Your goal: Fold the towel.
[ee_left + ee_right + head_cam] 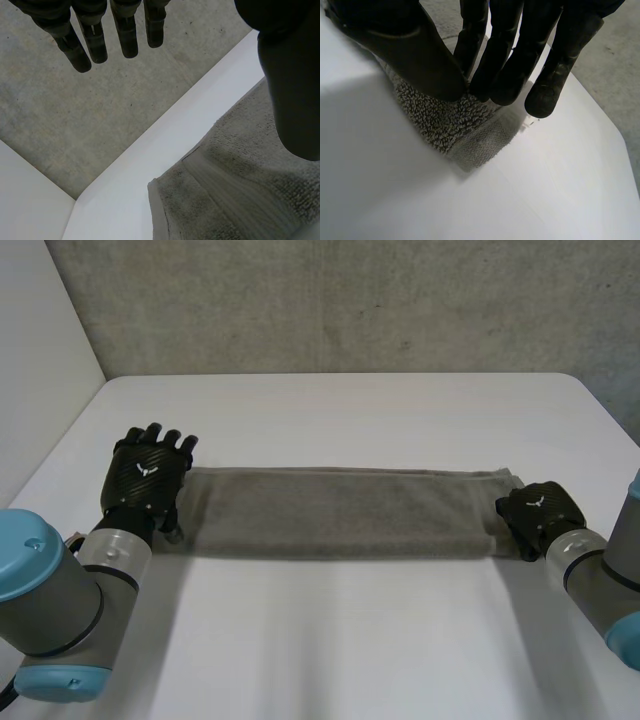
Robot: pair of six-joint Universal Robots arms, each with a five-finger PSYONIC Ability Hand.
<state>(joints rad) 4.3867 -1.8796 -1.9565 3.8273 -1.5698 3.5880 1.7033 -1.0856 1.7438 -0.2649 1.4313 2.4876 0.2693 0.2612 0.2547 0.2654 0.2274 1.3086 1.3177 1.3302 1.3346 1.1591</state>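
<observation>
A grey towel (pixel 345 512) lies as a long folded strip across the middle of the white table (pixel 340 410). My left hand (pixel 146 476) rests at the strip's left end with its fingers (pixel 127 37) straight and spread, the thumb (pixel 292 100) over the towel (pixel 240 190). At the strip's right end my right hand (pixel 535 518) has its thumb (pixel 420 55) and fingers (pixel 507 75) pinched on the near corner of the towel (pixel 452 122).
A grey concrete wall (pixel 350 300) stands behind the table. A white panel (pixel 40 350) rises along the table's left side. Bare tabletop stretches in front of and behind the towel.
</observation>
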